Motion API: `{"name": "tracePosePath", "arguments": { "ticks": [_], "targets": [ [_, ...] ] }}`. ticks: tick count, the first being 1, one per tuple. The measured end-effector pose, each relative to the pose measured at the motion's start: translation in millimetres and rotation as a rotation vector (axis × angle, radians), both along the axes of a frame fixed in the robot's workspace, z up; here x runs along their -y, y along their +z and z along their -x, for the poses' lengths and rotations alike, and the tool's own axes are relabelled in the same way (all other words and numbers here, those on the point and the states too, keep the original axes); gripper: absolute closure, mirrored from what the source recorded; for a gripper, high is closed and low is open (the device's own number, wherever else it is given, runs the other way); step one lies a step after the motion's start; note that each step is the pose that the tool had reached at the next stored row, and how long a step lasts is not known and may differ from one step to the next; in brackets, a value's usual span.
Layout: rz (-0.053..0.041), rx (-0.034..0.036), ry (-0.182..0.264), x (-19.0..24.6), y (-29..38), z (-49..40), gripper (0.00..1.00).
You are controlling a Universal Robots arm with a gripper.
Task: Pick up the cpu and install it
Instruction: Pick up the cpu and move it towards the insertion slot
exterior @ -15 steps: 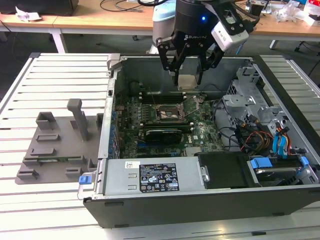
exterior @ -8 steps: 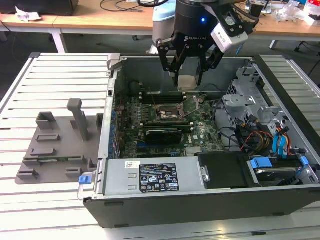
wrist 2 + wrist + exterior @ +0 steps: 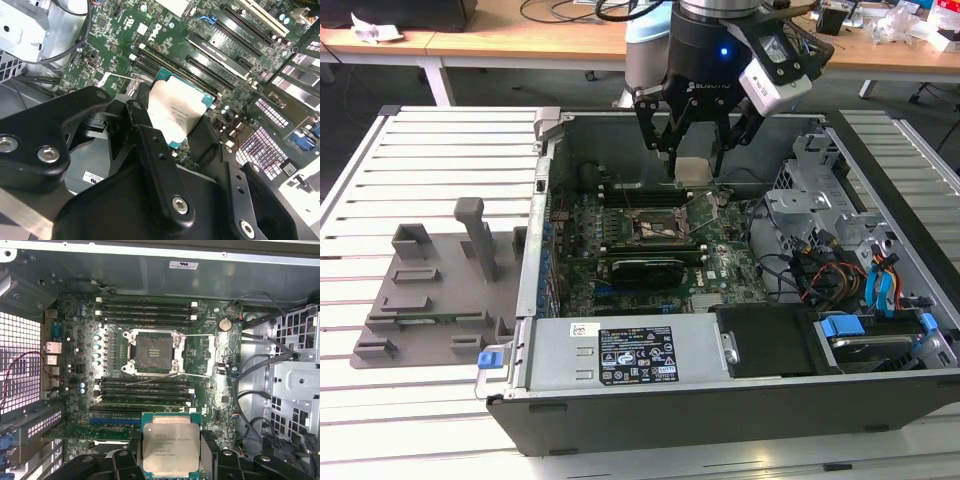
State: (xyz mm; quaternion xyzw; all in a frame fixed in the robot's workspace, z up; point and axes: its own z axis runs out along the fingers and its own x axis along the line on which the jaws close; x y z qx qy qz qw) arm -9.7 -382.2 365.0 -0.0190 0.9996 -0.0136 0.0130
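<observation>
Above the open computer case (image 3: 720, 410), the arm (image 3: 705, 40) points down, gripper (image 3: 692, 162) clamped on the cpu (image 3: 171, 450).

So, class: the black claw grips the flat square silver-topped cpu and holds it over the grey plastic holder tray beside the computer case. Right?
Wrong place. The black claw grips the flat square silver-topped cpu but holds it over the green motherboard inside the open computer case, not over the grey plastic holder tray. The exterior view shows this.
</observation>
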Motion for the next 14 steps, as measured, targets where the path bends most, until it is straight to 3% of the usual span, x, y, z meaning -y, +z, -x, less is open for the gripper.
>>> {"name": "tracePosePath", "arguments": {
  "ticks": [6, 14],
  "targets": [
    [0.0000, 0.0001, 0.000, 0.0, -7.9, 0.0, 0.45],
    [0.0000, 0.0001, 0.000, 0.0, -13.8, 0.0, 0.45]
  ]
}}
